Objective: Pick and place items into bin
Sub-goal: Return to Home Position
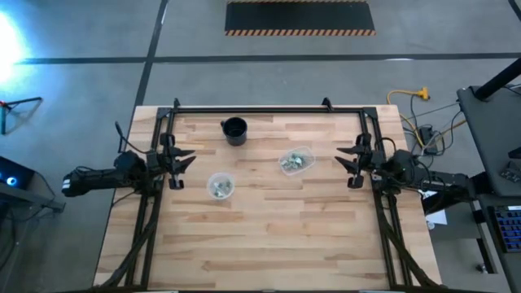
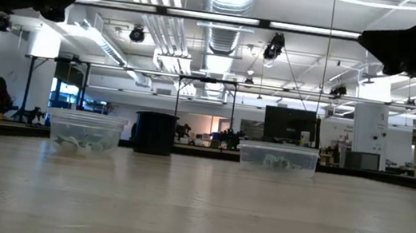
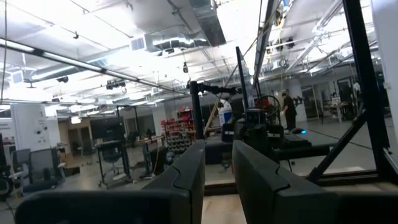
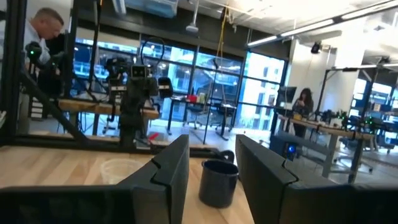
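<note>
Left arm (image 1: 98,177) tucked at the left side, lying level and raised, left gripper (image 1: 182,160) facing inward, fingers slightly apart, holding nothing. Right arm (image 1: 427,177) mirrored at the right side, right gripper (image 1: 348,160) facing the left one, fingers likewise slightly apart, empty.

Pale wood table (image 1: 269,236), clear plastic bins (image 1: 297,160)
</note>
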Controlling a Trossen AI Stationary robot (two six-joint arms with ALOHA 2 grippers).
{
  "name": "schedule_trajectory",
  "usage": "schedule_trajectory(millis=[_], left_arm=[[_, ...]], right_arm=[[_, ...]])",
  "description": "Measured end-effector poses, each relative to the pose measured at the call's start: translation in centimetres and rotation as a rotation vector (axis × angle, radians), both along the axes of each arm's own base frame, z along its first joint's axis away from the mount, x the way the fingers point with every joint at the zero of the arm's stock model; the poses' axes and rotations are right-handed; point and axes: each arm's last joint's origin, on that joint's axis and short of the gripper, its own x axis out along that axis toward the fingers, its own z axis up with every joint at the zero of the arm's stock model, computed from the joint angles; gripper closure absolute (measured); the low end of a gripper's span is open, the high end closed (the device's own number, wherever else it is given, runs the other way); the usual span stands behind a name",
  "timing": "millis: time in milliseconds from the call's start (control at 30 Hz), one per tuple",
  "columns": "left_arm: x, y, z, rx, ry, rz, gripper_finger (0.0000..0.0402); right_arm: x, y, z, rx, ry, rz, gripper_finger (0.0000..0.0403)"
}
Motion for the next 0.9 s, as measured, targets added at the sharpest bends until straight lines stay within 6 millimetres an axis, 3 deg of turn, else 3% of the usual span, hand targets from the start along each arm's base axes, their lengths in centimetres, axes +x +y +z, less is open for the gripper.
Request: schedule_trajectory(millis=[500,767,900], left_arm=[[0.5,0.0,-0.6,-0.01,0.067,0.003,0.0336],[0.8,0.1,-0.8,-0.043,0.093,-0.007,0.0336],[1.0,0.1,-1.0,-0.064,0.109,-0.013,0.0336]], right_arm=[[0.2,0.0,-1.5,0.071,0.149,0.007,0.0289],[0.3,0.7,-1.7,0.096,0.165,0.228,0.0285],[0.4,0.8,-2.0,0.129,0.191,0.21,0.029]])
